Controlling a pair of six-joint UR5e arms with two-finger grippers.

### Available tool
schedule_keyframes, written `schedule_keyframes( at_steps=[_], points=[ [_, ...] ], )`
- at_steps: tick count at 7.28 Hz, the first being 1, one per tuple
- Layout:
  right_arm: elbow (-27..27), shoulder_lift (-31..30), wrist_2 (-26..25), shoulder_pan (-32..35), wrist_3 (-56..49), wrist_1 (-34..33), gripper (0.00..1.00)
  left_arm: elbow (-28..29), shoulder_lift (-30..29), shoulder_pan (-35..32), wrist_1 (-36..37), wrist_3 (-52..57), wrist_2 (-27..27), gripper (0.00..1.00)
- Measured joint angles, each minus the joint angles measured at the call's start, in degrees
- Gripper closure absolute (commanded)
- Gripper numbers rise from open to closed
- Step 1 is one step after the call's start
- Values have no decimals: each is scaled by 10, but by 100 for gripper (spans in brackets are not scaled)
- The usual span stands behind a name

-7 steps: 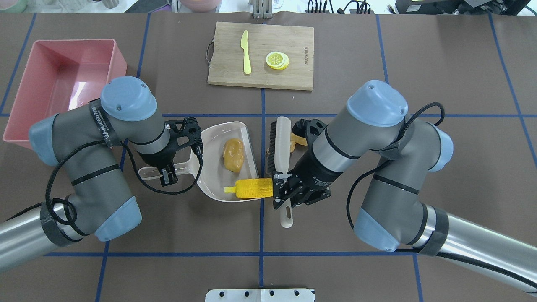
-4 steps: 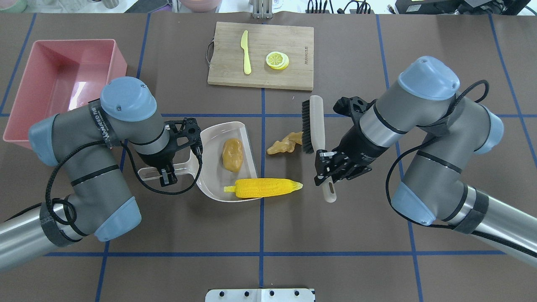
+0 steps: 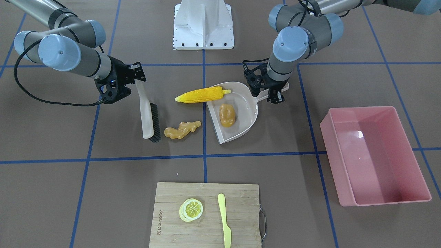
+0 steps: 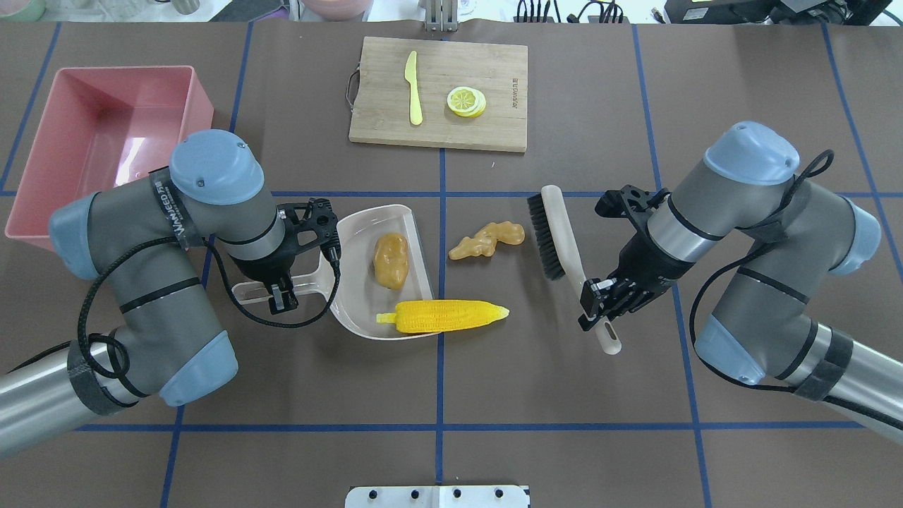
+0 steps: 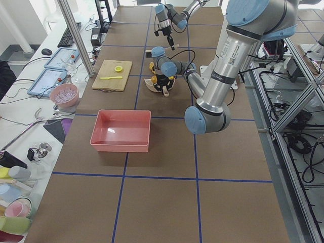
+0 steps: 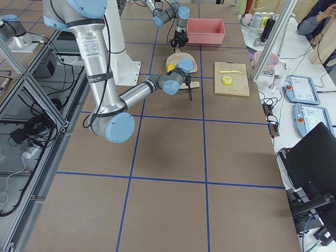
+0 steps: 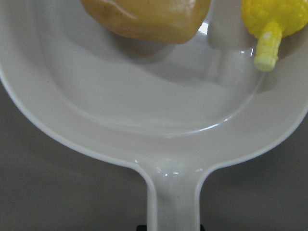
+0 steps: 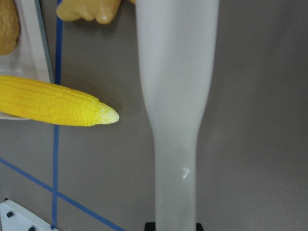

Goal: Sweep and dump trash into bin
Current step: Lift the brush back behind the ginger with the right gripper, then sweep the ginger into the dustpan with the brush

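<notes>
You have the left gripper (image 4: 282, 296) clamped on the dustpan (image 4: 353, 240) handle and the right gripper (image 4: 600, 300) clamped on the brush (image 4: 557, 233) handle. Potato (image 4: 391, 259) lies in the pan. Corn (image 4: 444, 315) is stem-end in, tip out on the table. Ginger (image 4: 488, 240) sits on the table, just beside the bristles. Bin (image 4: 106, 134) stands well apart, beyond the left arm.

A robotics lab: taped-grid table (image 4: 564, 395), aluminium framing (image 5: 75, 35), cables (image 6: 31, 126), tablets (image 6: 301, 90).
</notes>
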Motion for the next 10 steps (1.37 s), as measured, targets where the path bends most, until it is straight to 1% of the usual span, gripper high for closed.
schedule_keyframes(
  at_steps=[2,6,10],
  points=[
    [-20,10,-9,-27,-3,3,100,2,0,0,0,0,-1,100],
    [-67,80,-35,-57,32,0,100,5,2,0,-3,1,-6,100],
    [-83,127,-52,-77,77,-1,100,5,3,0,-4,1,-7,100]
  ],
)
